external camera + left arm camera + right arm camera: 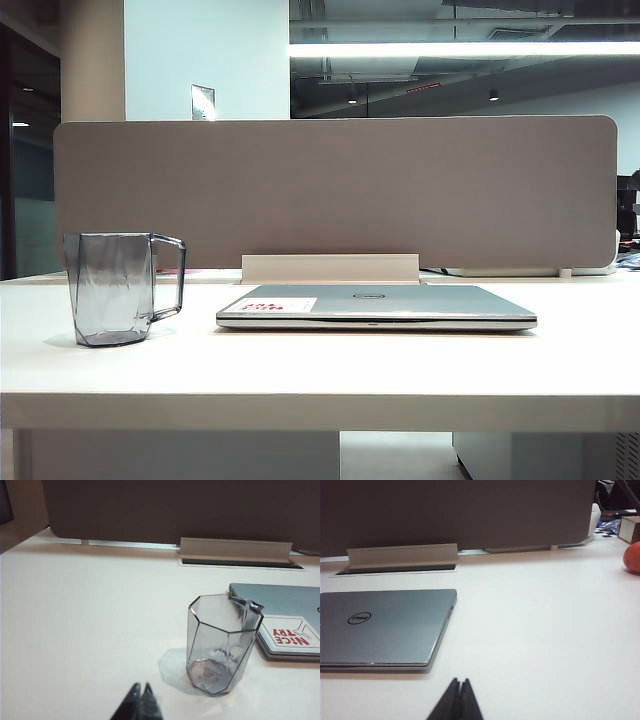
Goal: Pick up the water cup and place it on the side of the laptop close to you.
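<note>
The water cup [112, 288] stands upright on the white table [320, 370], well to the left of the laptop [376, 307] in the exterior view, apart from it with bare tabletop between them. Its squarish loop handle points toward the laptop. Through the smoky-grey faceted walls the inside shows plainly: nothing lies in it, no liquid line, only the tapered base and reflections. From the left wrist view the cup [222, 642] sits just beside the near corner of the laptop [282, 617], the handle overlapping that corner in the picture, and the open rim shows a hollow interior down to the bottom.

The laptop lies flat and closed, lid up, with a round logo in the middle of the lid and a white sticker [277, 304] with red print on the corner nearest the cup. Behind the laptop a pale cable-tray flap [330, 267] stands at the foot of the grey divider panel [335, 190].

The left gripper [140, 695] sits on the near side of the cup, apart from it, its dark fingertips pressed together on nothing. The right gripper [459, 690] sits on the near side of the laptop [385, 625], also apart, jaws likewise pressed together and empty. Far to the right of the laptop an orange round object [632, 557] lies at the edge of the right wrist view
</note>
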Available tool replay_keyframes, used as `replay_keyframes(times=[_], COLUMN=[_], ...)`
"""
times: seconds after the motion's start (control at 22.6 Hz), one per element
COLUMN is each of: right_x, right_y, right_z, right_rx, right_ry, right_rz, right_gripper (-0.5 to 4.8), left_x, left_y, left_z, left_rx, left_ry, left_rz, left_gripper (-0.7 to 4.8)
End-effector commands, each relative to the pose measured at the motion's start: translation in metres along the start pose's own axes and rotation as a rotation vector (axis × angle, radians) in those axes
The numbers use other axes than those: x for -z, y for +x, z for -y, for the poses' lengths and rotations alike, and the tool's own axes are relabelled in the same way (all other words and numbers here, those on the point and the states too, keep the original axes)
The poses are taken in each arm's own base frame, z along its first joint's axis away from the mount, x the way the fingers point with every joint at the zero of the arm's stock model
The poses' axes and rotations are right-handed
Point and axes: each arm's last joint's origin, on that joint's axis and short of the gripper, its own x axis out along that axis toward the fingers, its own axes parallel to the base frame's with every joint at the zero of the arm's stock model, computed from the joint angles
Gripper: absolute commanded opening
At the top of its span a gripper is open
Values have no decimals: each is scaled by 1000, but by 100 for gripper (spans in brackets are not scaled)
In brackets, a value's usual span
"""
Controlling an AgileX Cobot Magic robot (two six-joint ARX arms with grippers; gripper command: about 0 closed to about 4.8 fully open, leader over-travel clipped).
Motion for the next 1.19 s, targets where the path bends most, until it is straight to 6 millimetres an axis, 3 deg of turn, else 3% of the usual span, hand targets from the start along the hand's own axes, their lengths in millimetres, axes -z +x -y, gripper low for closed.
replay_keyframes(times=[0.04,0.31,0.89,1.19], right_x=[1,0,-38,-43], right_y=[0,0,-10,-7], right_z=[-1,-5,-15,-30], right_rx=[-32,-161,-299,-441], right_ry=[-2,6,46,47], right_rz=[7,8,119,47], right_gripper=[-1,-2,-3,-3], left_x=[-2,-1,1,2], left_y=[0,0,0,0], left_z=[0,0,0,1], left_rx=[4,3,4,30], left_ry=[2,0,-2,-2], left_rz=[17,-2,-23,-25], left_gripper=[-3,-3,-3,-3])
